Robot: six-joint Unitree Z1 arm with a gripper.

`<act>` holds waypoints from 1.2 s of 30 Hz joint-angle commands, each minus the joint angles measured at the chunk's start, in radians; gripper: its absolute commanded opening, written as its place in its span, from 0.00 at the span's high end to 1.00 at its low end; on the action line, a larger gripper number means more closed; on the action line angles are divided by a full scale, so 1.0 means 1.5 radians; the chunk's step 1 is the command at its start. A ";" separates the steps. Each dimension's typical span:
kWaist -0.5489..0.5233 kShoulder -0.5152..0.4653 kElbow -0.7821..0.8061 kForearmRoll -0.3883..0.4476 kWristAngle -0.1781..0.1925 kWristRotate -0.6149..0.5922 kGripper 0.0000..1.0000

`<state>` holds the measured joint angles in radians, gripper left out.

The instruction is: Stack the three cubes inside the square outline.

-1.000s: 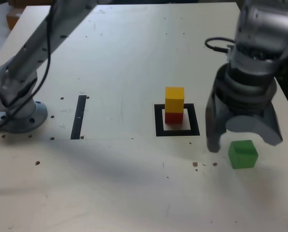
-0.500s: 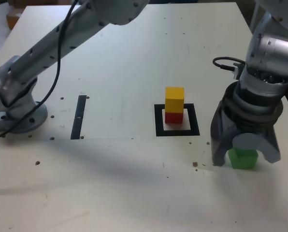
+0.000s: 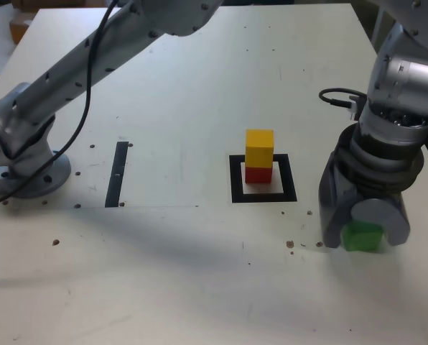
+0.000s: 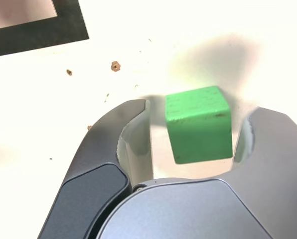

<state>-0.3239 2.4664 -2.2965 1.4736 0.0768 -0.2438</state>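
Tabletop (image 3: 192, 251): green cube (image 4: 199, 125) between end effector (image 4: 201, 132) jaws

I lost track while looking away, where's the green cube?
In the exterior view's right half, between the open gripper's fingers, green cube included.

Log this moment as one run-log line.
gripper: open around green cube, gaps visible | yellow cube: on red cube | red cube: inside black square outline | green cube: outside it

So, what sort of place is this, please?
Probably a robotics lab or workshop: an arm is mounted at a worn white table, with a black square outline marked on it.
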 commanded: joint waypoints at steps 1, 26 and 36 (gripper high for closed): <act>0.003 0.003 0.003 -0.007 0.002 0.002 0.62; 0.006 -0.103 0.045 0.035 0.028 0.010 0.78; 0.024 -0.260 0.177 0.056 0.041 0.043 0.78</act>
<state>-0.2943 2.1112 -2.0443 1.5507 0.1408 -0.1845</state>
